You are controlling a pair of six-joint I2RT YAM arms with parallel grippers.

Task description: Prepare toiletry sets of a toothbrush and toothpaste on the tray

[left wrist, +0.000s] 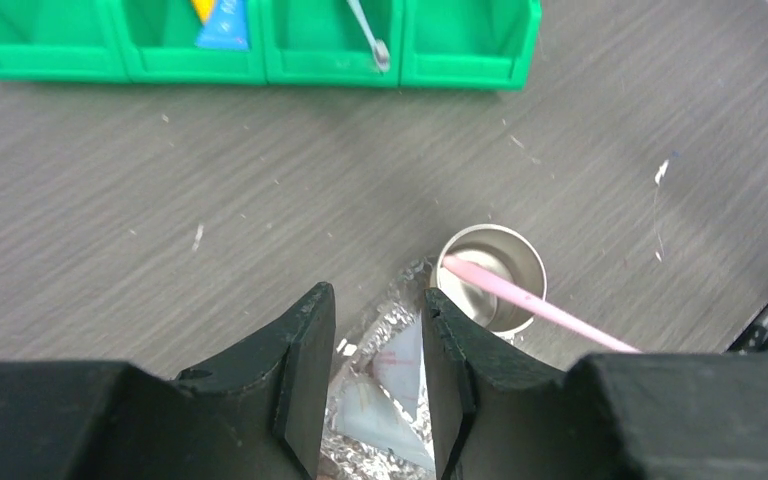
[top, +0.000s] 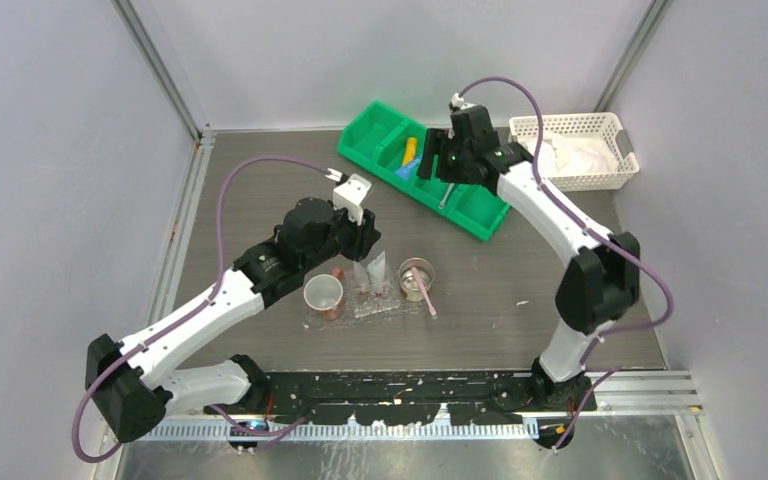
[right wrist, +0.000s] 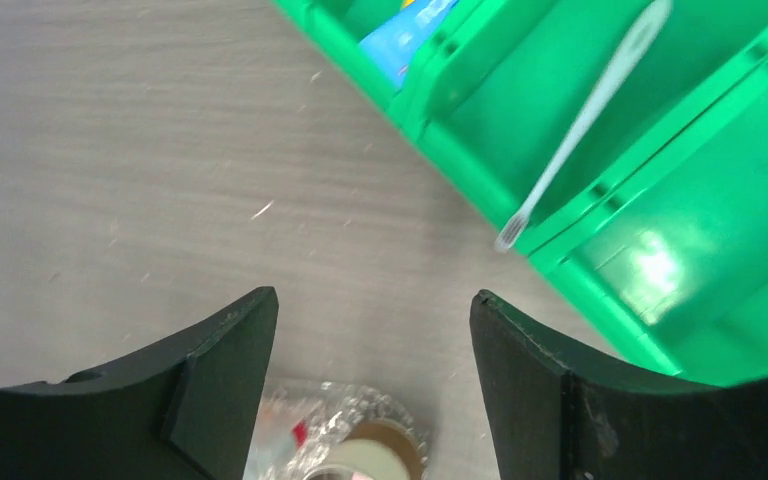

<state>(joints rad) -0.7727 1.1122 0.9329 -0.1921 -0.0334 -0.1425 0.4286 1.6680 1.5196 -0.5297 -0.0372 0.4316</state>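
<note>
The see-through crinkly tray lies mid-table with two white toothpaste tubes on it. My left gripper hovers over those tubes, jaws open; in the left wrist view the tubes lie on the tray in the gap of the gripper. A pale pink toothbrush leans in a silver cup. My right gripper is open and empty beside the green bin, where a grey toothbrush lies. Yellow and blue tubes lie in the bin.
A copper cup stands at the tray's left end. A white lattice basket holding white material sits at the back right. The green bin runs diagonally across the back middle. The right arm reaches over its near end.
</note>
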